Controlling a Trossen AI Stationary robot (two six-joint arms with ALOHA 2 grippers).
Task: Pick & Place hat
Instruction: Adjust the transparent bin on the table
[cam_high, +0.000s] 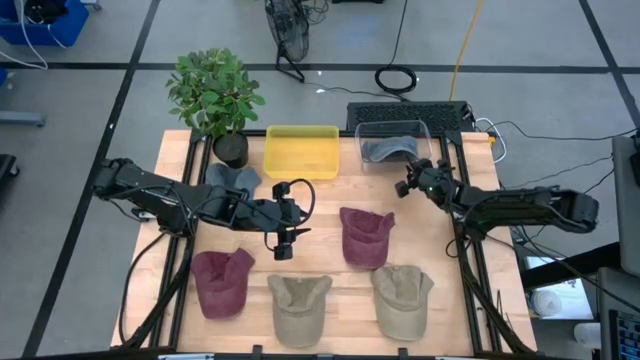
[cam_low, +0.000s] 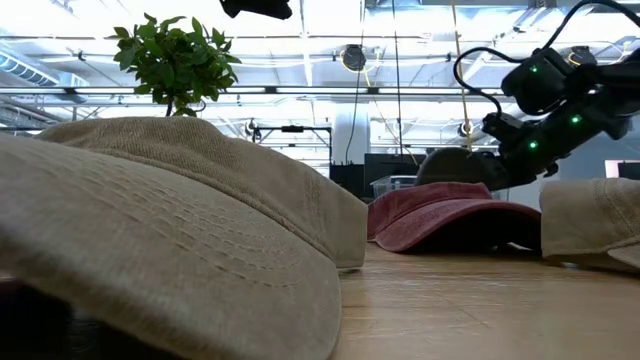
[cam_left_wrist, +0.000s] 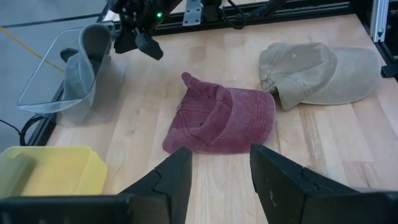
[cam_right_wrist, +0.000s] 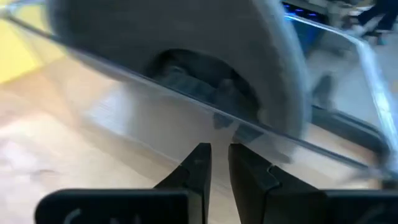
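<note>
A maroon hat (cam_high: 365, 236) lies on its underside at the table's middle; it also shows in the left wrist view (cam_left_wrist: 224, 121). My left gripper (cam_high: 285, 238) hovers to its left, open and empty, fingers (cam_left_wrist: 180, 180) pointing at it. A grey hat (cam_high: 390, 149) sits inside the clear bin (cam_high: 428, 140) at the far right. My right gripper (cam_high: 408, 186) stands just in front of that bin, shut and empty; its own view (cam_right_wrist: 217, 155) faces the bin's wall. More hats lie on the table: maroon (cam_high: 222, 281), two tan (cam_high: 300, 306) (cam_high: 402, 298), grey (cam_high: 232, 178).
A yellow bin (cam_high: 301, 150) stands at the far middle, beside a potted plant (cam_high: 215, 95) at the far left. A black box with a mesh face stands behind the clear bin. Bare wood shows between the hats and the bins.
</note>
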